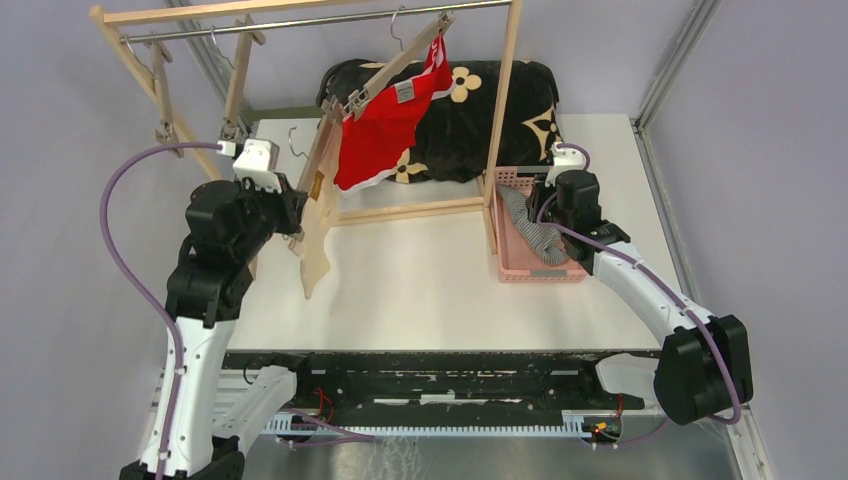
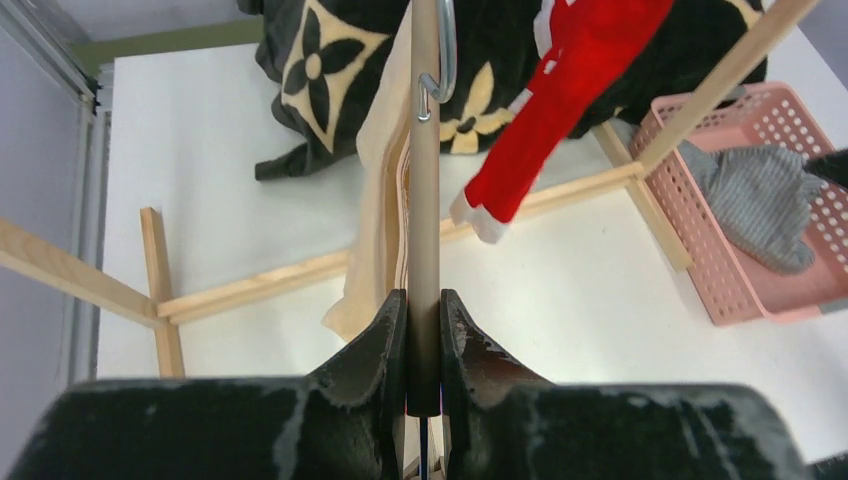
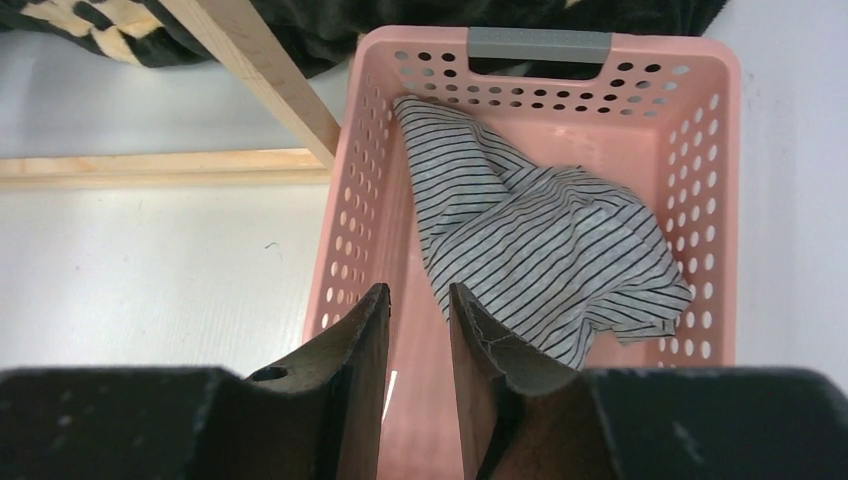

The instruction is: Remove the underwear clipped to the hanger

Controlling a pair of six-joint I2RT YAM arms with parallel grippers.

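Observation:
My left gripper (image 2: 424, 300) is shut on the bar of a wooden hanger (image 2: 424, 200), held off the rail at the rack's left side (image 1: 312, 175). Pale beige underwear (image 2: 375, 230) hangs from that hanger (image 1: 318, 250). Red underwear (image 1: 385, 125) with white trim is clipped to a second hanger (image 1: 400, 65) on the rail. Grey-and-white striped underwear (image 3: 540, 240) lies in the pink basket (image 3: 350, 200). My right gripper (image 3: 418, 292) hovers over the basket, open, with nothing between its fingers.
A wooden rack frame (image 1: 505, 90) with a metal rail (image 1: 300, 22) stands on the white table. A big black cushion with tan flowers (image 1: 500, 110) lies behind it. Bare wooden hangers (image 1: 160, 90) hang at the rail's left. The pink basket (image 1: 520, 262) sits by the rack's right post.

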